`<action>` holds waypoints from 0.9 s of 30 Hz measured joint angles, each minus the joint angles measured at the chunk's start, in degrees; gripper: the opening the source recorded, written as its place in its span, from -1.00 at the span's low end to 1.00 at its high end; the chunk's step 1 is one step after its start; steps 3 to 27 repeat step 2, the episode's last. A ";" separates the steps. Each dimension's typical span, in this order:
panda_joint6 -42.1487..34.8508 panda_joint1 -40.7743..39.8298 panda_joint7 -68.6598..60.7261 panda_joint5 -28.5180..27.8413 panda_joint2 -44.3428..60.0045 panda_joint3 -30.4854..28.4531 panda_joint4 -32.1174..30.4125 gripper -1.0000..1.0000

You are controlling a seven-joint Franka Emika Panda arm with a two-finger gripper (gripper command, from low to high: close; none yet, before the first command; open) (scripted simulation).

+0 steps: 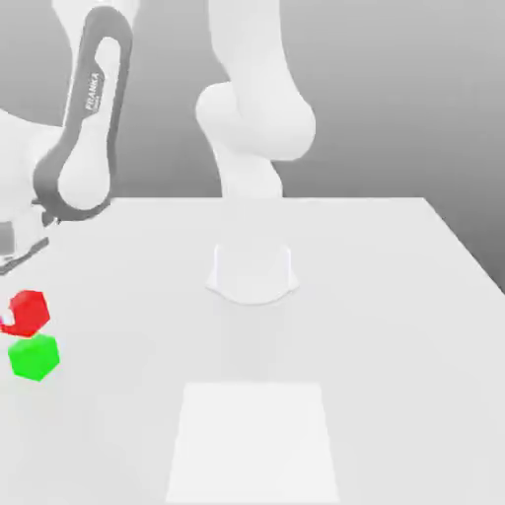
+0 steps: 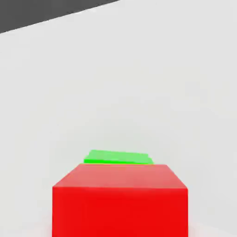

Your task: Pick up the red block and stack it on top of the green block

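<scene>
Red block point(image 1: 27, 312) sits above the green block point(image 1: 35, 356); jaws' state cannot be told.

Exterior view faces the arm's base point(image 1: 252, 271)—hand view (close) shares both blocks.

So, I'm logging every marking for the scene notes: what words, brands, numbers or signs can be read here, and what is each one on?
"FRANKA": printed lengthwise on the grey side panel of the robot arm, at the exterior view's left.
A second, smaller line beside it on the same panel is too small to read.
The red block, the green block and the white table carry no lettering.
</scene>
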 joint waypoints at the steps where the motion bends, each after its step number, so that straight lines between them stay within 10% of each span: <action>1: 0.00 0.00 0.00 0.00 0.00 0.00 0.00 1.00; 27: 0.00 0.00 0.00 0.00 0.00 0.00 0.00 1.00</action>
